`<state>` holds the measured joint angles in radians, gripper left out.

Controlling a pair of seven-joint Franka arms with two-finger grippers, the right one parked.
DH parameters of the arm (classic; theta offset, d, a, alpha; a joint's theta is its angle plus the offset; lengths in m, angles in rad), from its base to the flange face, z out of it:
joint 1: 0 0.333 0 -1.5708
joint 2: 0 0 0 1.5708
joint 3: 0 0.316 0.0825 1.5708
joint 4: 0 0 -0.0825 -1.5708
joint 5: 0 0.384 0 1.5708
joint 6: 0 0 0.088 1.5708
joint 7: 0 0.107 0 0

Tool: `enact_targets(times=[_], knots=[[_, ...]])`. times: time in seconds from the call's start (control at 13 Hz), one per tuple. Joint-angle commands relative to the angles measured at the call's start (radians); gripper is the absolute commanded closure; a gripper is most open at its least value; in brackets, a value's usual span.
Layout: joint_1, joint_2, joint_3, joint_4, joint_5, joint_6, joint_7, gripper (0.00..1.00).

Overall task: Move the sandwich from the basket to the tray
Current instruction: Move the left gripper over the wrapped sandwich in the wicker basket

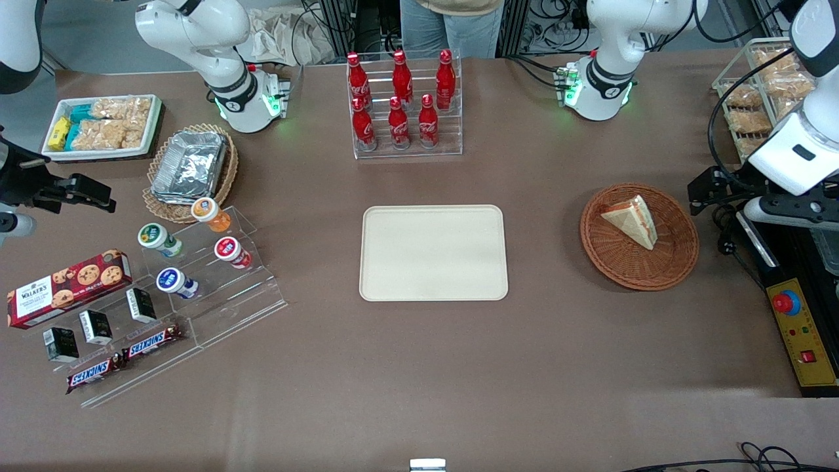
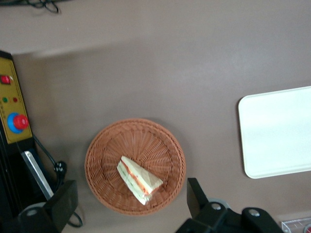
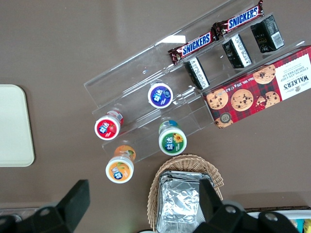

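Observation:
The sandwich (image 1: 632,219), a pale bread wedge with red-orange and green filling, lies in the round reddish-brown wicker basket (image 1: 609,262). The cream-beige tray (image 1: 433,252) lies flat at the table's middle, with nothing on it. My left gripper (image 1: 708,190) hangs above the table just beside the basket, toward the working arm's end of the table. In the left wrist view the gripper (image 2: 130,201) is open wide and empty. Its two black fingers (image 2: 197,196) stand high above the sandwich (image 2: 137,179) and the basket (image 2: 107,150). The tray (image 2: 277,131) shows there too.
A yellow control box with a red button (image 1: 799,334) lies beside the basket at the working arm's end. A wire basket of snacks (image 1: 754,98) stands farther back. A rack of red bottles (image 1: 403,105) stands farther from the camera than the tray. Snack stands (image 1: 190,262) lie toward the parked arm's end.

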<state>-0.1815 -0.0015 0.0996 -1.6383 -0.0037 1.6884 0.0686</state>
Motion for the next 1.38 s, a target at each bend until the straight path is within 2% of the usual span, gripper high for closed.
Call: enact_targets(times=[0.0, 0.46, 0.62, 0.85, 1.08, 1.31], knots=[[0.000, 0.011, -0.003, 0.021, 0.001, -0.039, -0.091, 0.00], [0.002, -0.021, -0.003, -0.035, 0.010, -0.069, -0.301, 0.00], [0.004, -0.057, -0.003, -0.087, 0.013, -0.069, -0.490, 0.00], [0.011, -0.147, 0.008, -0.202, 0.043, -0.069, -0.611, 0.00], [0.051, -0.227, 0.011, -0.314, 0.042, -0.043, -0.737, 0.00], [0.050, -0.256, 0.006, -0.446, 0.045, 0.028, -0.878, 0.00]])
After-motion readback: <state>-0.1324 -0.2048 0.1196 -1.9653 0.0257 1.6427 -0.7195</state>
